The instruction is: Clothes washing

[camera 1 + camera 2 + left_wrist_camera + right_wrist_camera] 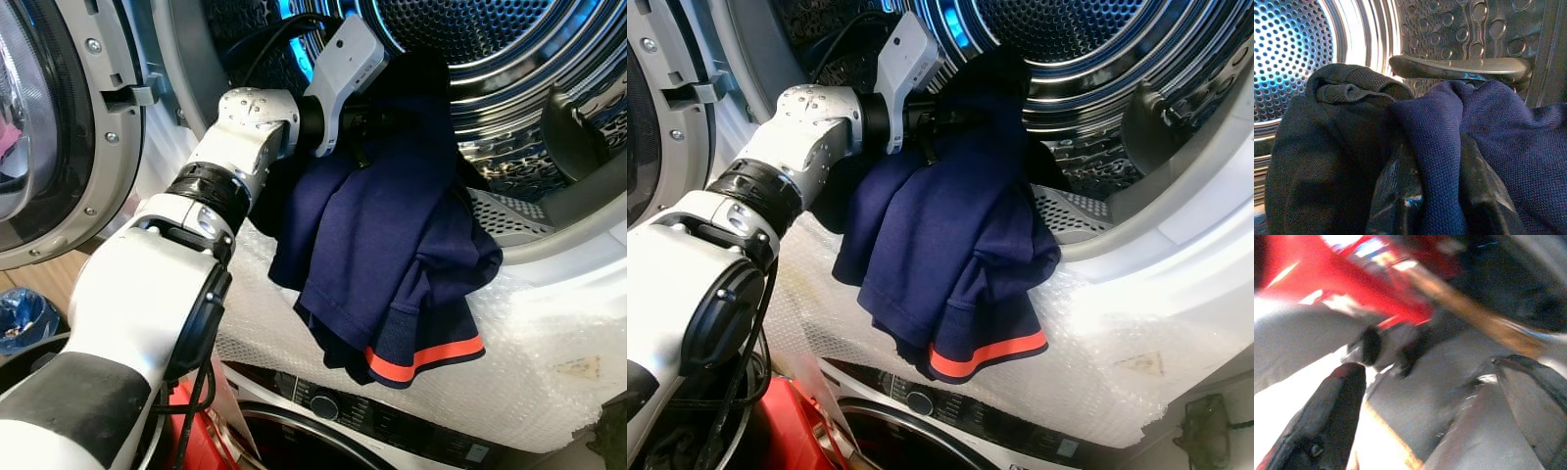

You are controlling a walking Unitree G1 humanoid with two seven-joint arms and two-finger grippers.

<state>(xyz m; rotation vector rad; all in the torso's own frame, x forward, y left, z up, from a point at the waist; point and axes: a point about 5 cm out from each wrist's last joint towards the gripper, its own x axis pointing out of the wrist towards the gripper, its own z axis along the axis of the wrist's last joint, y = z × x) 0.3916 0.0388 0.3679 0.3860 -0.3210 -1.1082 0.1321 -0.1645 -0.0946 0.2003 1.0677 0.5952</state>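
Left gripper (1437,205) pinching navy shirt (392,255), frame centre, draped over drum (509,59) rim; most hangs outside, so early release risks it sliding out.

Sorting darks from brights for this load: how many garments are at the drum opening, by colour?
Navy garment with orange stripe, pinched by the left gripper: 1
Dark grey-black garment: 1
Total: 2

No legible text, seemingly.
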